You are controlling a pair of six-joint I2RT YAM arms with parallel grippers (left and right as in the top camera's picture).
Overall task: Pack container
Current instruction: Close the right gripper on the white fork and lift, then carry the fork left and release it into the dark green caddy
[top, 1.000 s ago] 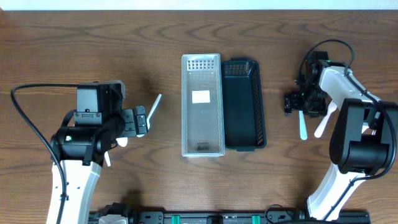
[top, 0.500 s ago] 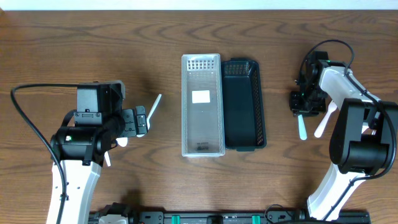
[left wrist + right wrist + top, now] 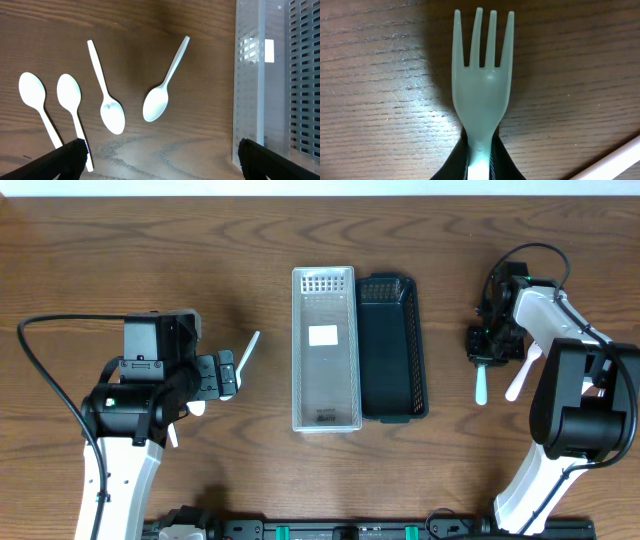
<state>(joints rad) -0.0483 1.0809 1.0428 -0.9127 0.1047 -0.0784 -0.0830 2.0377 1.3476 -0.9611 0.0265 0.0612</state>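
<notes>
Overhead, you've got the wooden table (image 3: 100, 260), with the clear container (image 3: 325, 350) at centre and the dark basket (image 3: 392, 348) just beside it on the right. Your left gripper (image 3: 228, 375) hangs wide open above four white spoons (image 3: 159, 102). Your right gripper (image 3: 483, 356), right of the basket, pinches a fork (image 3: 482, 90) by its neck, tines over bare wood.

The wooden table (image 3: 200, 240) carries a clear bin (image 3: 325, 380), a dark basket (image 3: 392, 360) and four white spoons (image 3: 156, 106).
</notes>
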